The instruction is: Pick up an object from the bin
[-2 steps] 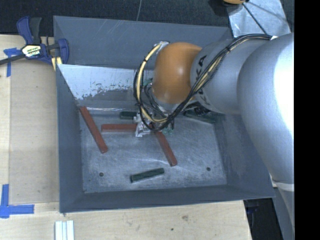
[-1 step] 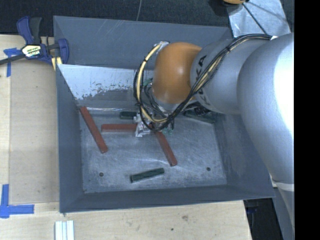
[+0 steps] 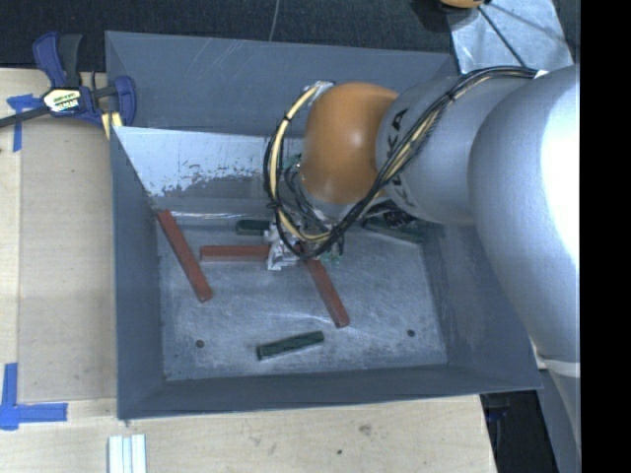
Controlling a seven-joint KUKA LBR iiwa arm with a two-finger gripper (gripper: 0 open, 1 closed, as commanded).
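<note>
Silvery gripper [image 3: 280, 255] sat at the right end of a level brown stick [image 3: 233, 253] mid-bin; how far it was open could not be told. A slanted brown stick [image 3: 328, 295] lay just beside it, a third brown stick [image 3: 184, 256] farther left, and a dark green bar [image 3: 290, 345] well apart.

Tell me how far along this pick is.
Done: the gripper sits low in the bin, at the right end of the middle brown stick. In hand: nothing visibly lifted. Left: grasping and lifting; that stick and the dark green stick lie on the floor.
</note>
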